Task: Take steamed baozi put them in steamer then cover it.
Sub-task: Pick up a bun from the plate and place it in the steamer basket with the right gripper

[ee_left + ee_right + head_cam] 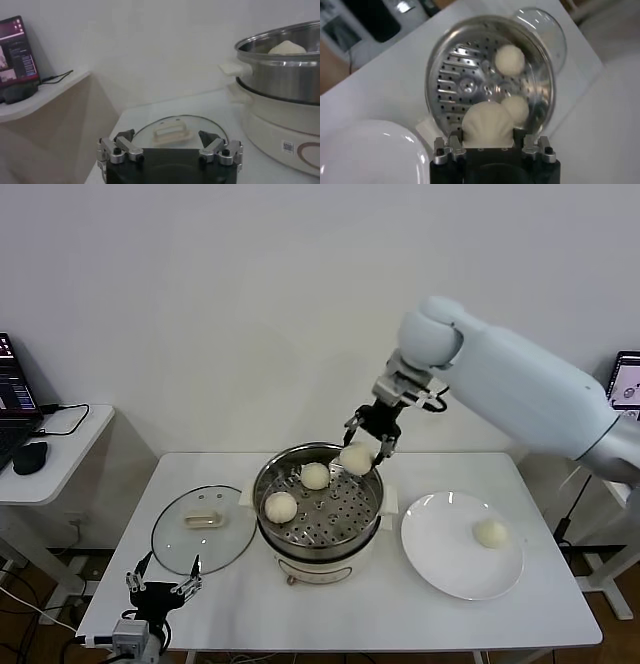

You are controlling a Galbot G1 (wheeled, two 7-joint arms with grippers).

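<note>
The steel steamer [268, 484] stands mid-table on its cream base, with two baozi [281, 507] [315, 476] on its perforated tray. My right gripper [360, 452] is shut on a third baozi [356, 458] and holds it over the steamer's far right rim; the right wrist view shows this bun [487, 125] between the fingers above the tray [457, 75]. A fourth baozi [491, 533] lies on the white plate [440, 569]. The glass cover [203, 529] with its cream handle lies flat left of the steamer. My left gripper [163, 589] is open, parked near the cover's front edge [170, 132].
A side table [40, 474] with a laptop and a mouse stands at the far left. The table's front edge runs just behind my left gripper. A monitor edge [625, 384] shows at the far right.
</note>
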